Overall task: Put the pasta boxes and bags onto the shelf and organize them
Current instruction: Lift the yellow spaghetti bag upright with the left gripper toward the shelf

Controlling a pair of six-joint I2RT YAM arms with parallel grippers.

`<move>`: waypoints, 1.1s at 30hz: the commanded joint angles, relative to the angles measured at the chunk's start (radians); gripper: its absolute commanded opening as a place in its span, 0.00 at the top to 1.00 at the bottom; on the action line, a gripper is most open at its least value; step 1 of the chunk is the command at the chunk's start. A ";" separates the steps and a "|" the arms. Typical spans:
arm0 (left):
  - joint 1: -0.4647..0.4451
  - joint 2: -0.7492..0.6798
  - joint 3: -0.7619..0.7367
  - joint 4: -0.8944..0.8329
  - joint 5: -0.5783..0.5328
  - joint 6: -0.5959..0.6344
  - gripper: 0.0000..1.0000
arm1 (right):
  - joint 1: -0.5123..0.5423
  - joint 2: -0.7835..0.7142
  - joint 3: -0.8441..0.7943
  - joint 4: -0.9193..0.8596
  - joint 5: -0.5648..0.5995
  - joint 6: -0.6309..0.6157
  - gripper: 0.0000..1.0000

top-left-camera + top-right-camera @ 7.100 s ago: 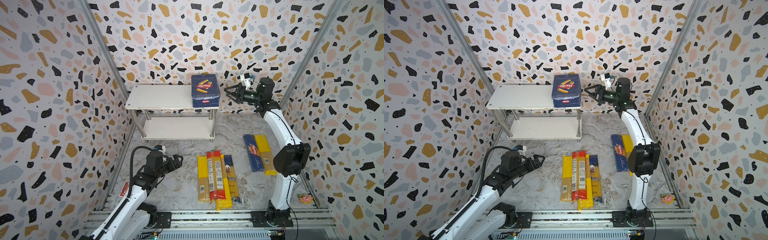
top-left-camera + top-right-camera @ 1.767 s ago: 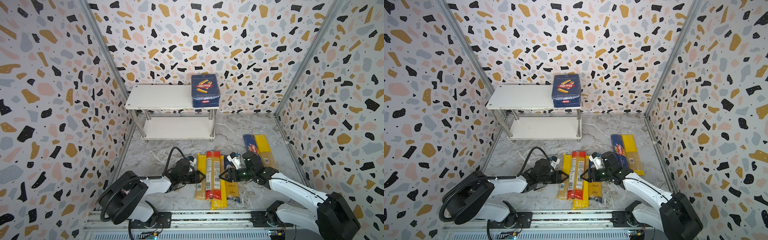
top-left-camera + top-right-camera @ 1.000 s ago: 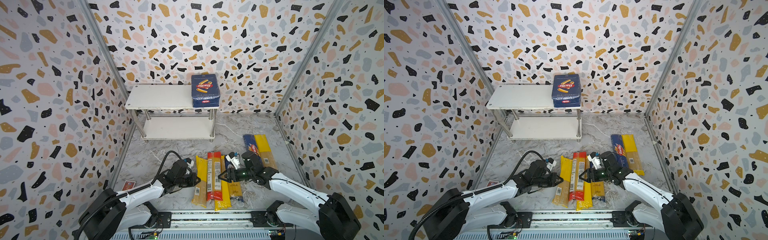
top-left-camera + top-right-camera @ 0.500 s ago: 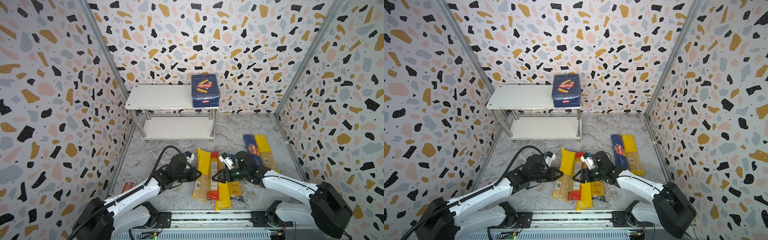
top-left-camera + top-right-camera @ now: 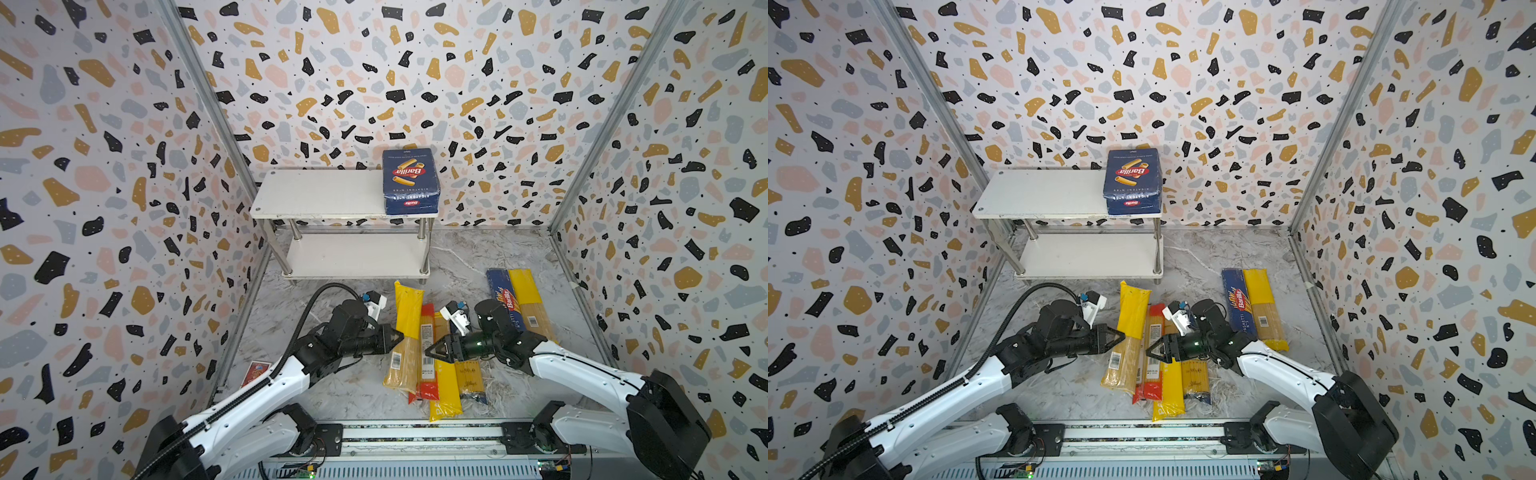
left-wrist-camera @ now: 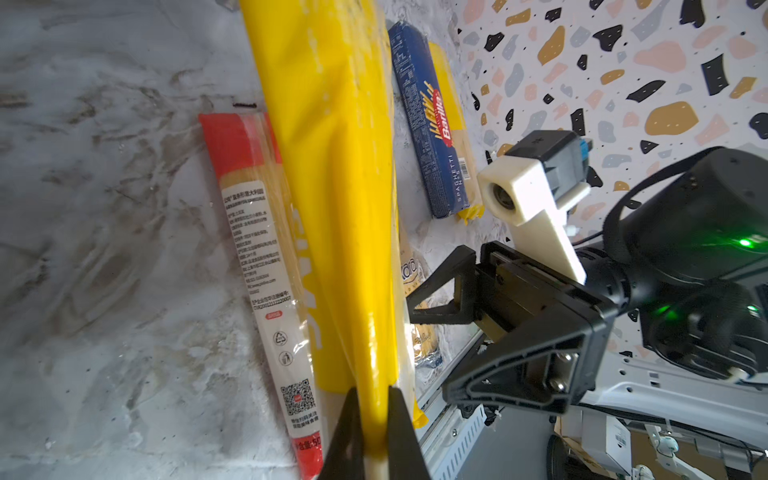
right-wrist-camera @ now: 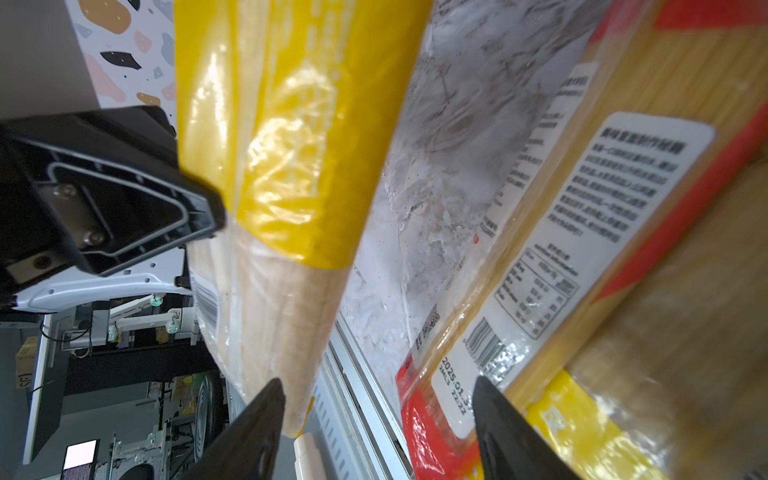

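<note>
A 2-armed robot is working over a marbled surface (image 5: pixel 353 390). The left gripper (image 5: pixel 400 335) is clamped tight on the side edge of a yellow-ended spaghetti bag (image 5: pixel 409 311), holding it raised at a slant beside the other bags. The right gripper (image 5: pixel 428 353) is hovering with jaws apart just beside that bag, over a red-ended bag (image 5: pixel 428 324), holding nothing. The shelf (image 5: pixel 324 193) is standing at the back, well apart, with 1 blue pasta box (image 5: pixel 410 180) on the right end of its top board. Judging from this, the left gripper alone should be carrying the long, floppy bag toward the shelf without dragging its neighbours.
</note>
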 commanded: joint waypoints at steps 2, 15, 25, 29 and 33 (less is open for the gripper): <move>0.008 -0.074 0.113 0.055 -0.010 0.019 1.00 | -0.019 -0.032 0.022 -0.036 -0.028 -0.025 0.28; 0.030 -0.089 0.383 -0.135 -0.112 0.096 1.00 | -0.021 -0.077 0.060 -0.072 -0.034 -0.035 0.28; 0.064 -0.048 0.586 -0.270 -0.190 0.169 1.00 | -0.025 -0.097 0.079 -0.101 -0.043 -0.051 0.28; 0.085 -0.016 0.666 -0.306 -0.209 0.190 1.00 | -0.027 -0.102 0.078 -0.103 -0.047 -0.054 0.28; 0.106 0.007 0.714 -0.324 -0.219 0.204 1.00 | -0.033 -0.112 0.073 -0.108 -0.053 -0.061 0.28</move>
